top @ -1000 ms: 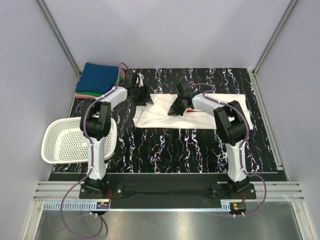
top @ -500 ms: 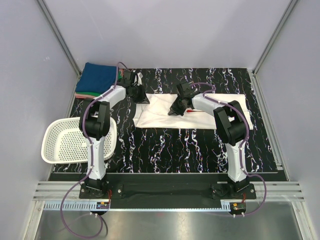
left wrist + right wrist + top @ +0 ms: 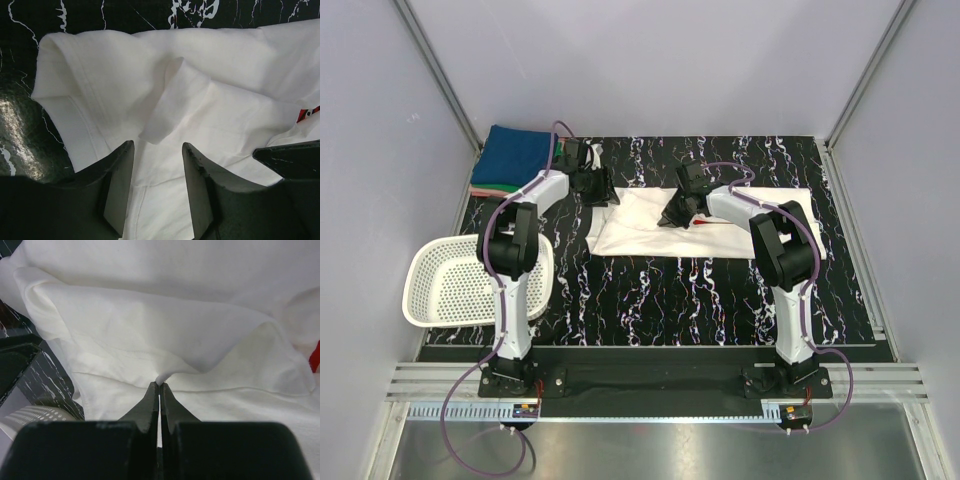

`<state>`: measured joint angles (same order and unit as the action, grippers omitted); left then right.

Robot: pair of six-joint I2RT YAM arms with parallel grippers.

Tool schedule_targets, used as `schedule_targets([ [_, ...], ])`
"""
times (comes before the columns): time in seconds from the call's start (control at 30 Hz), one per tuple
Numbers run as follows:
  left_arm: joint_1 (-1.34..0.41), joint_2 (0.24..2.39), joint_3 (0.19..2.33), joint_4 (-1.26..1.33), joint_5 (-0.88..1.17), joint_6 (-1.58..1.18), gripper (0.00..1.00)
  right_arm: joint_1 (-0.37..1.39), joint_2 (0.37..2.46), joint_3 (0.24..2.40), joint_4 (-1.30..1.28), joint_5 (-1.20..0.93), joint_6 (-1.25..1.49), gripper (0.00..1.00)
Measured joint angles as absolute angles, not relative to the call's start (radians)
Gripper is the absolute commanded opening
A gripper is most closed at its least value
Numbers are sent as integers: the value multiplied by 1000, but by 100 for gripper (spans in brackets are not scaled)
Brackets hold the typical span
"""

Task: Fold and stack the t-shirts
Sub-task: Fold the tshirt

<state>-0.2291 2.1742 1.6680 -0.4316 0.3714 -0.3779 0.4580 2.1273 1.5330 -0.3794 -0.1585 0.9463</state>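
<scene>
Top external: white t-shirt [image 3: 640,228] lies spread and rumpled in the middle of the table [image 3: 670,295]. The folded stack [image 3: 515,155] of blue, green and pink shirts sits at the far left corner, and the basket [image 3: 450,285] is near left, apart from both. The left gripper [image 3: 594,190] is at the shirt's far left corner, and the right gripper [image 3: 676,214] is on the cloth beside the red print [image 3: 706,222]. Risk, my read: only one side is gripped, so a lift or drag by the right arm now would likely twist or bunch the shirt instead of folding it flat. The thin pinch could also slip. Left wrist: left gripper [image 3: 157,147] has its jaws parted to a moderate gap with nothing between them. A raised fold [image 3: 170,100] of the shirt sits just ahead of the tips. Closing from here may miss it or catch one layer only. Right wrist: right gripper [image 3: 160,386] jaws are fully together, nipping a small peak of the white t-shirt at the very tips, and the cloth tents toward the pinch.
</scene>
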Motion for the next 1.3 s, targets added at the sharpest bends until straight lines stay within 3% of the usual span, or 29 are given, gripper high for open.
schedule_targets([
  [0.4,-229,2197,1672,-393,407,-367,49,458,2127,1533,-363,-160,945,0],
  [0.73,-229,2214,1673,-398,404,-362,55,458,2127,1533,-362,-168,945,0],
  [0.87,-229,2214,1673,-398,403,-362,52,458,2127,1533,-362,-168,945,0],
  [0.97,-229,2214,1673,-397,406,-365,27,458,2127,1533,-362,-168,945,0],
  [1.0,-229,2214,1673,-396,408,-367,12,458,2127,1533,-362,-168,945,0],
  [1.07,-229,2214,1674,-393,414,-375,2,457,2127,1533,-362,-168,942,0],
  [1.3,-226,2227,1727,-405,450,-437,0,420,2125,1533,-362,-170,914,0],
])
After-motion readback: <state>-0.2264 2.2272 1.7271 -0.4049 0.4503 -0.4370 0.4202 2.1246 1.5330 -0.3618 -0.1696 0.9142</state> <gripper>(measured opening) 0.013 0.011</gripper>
